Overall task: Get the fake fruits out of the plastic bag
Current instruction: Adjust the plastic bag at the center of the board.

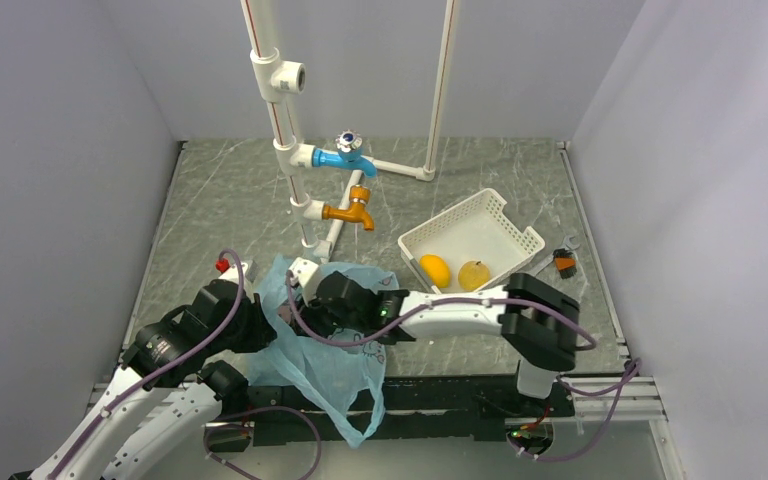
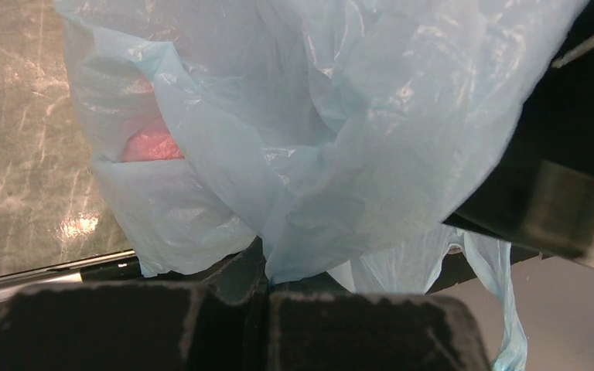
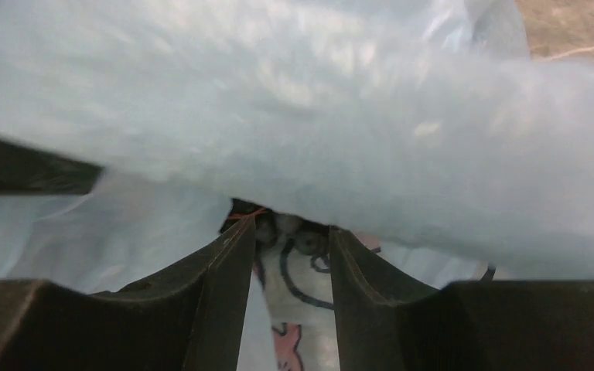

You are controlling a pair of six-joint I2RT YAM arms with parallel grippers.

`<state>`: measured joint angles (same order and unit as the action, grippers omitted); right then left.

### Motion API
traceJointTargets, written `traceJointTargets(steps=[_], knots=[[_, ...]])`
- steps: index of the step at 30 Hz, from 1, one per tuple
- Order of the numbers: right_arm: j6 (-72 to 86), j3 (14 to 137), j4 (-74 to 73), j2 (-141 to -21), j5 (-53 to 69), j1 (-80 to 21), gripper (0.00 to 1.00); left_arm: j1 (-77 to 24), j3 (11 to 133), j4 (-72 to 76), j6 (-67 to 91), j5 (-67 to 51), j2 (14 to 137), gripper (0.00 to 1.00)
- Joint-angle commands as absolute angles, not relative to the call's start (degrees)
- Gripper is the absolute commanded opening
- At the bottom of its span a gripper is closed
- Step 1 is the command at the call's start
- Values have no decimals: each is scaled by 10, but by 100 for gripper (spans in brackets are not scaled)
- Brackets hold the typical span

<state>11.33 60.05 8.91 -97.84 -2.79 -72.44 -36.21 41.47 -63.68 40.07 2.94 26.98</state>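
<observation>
The light-blue plastic bag (image 1: 335, 350) sits in the lower middle of the overhead view. It's bunched up on the tabletop (image 1: 230, 200), with one end drooping over the near edge. Both arms meet at it.

The left hand (image 2: 267, 290) is clenched on a fold of the bag, and in its own camera the film comes right down between the closed fingers. Upper left of that view there's a reddish fruit (image 2: 151, 145) showing through the plastic, so it's inside the bag.

The right hand (image 3: 285, 228) is pushed in under the film, fingers a little apart. Some dark round bits (image 3: 309, 241) sit right at the tips, but I honestly can't tell if it's squeezing them.

Right of centre from above, the white basket (image 1: 505, 205) holds the orange-yellow fruit (image 1: 435, 270) and the pale yellow fruit (image 1: 474, 275) side by side.
</observation>
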Motion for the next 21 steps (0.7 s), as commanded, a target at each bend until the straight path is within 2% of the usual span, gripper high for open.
traceJointTargets(steps=[1, 9, 15, 21], knots=[[84, 642, 33, -1027, -82, -728, 43, -363, 417, -633, 402, 34, 271, 0], [81, 655, 22, -1073, -66, -733, 52, -362, 417, -632, 400, 31, 265, 0], [75, 592, 117, -1022, 61, -748, 73, -362, 417, -632, 400, 31, 262, 0], [89, 595, 141, -1026, 84, -754, 81, -363, 417, -632, 401, 30, 263, 0]])
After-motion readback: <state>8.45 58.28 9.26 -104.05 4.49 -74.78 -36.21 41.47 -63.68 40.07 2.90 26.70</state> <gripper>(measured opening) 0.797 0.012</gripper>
